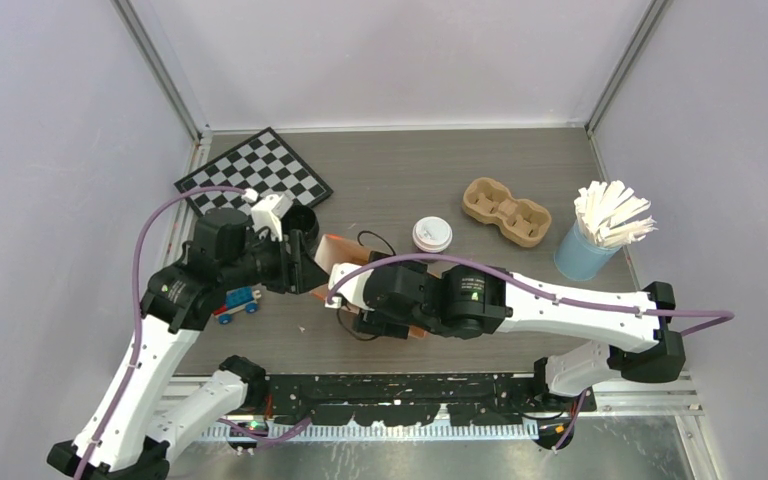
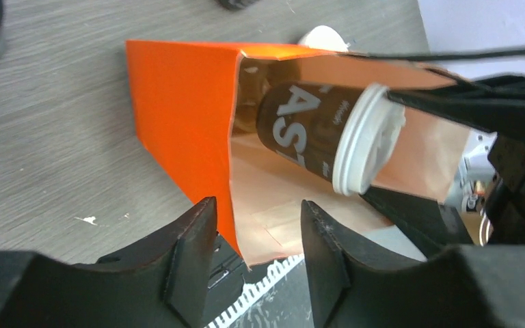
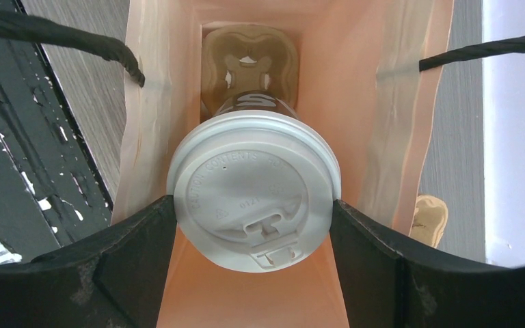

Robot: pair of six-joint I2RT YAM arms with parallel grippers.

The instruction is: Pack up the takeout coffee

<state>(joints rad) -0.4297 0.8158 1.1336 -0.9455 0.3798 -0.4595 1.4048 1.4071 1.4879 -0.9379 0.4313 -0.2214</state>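
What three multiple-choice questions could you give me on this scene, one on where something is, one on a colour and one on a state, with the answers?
1. Where is the coffee?
A. Partly inside the bag
B. Standing apart from the bag
C. On top of the bag

2. What colour is the bag's outside?
A. Blue
B. Green
C. Orange

3. How is the right gripper?
A. Open, holding nothing
B. Closed on the coffee
C. Out of view

Answers:
1 A: the left wrist view shows its dark body within the bag's mouth.
2 C: the outer wall is orange in that same view.
3 B: in the right wrist view its fingers press both sides of the coffee's white top.
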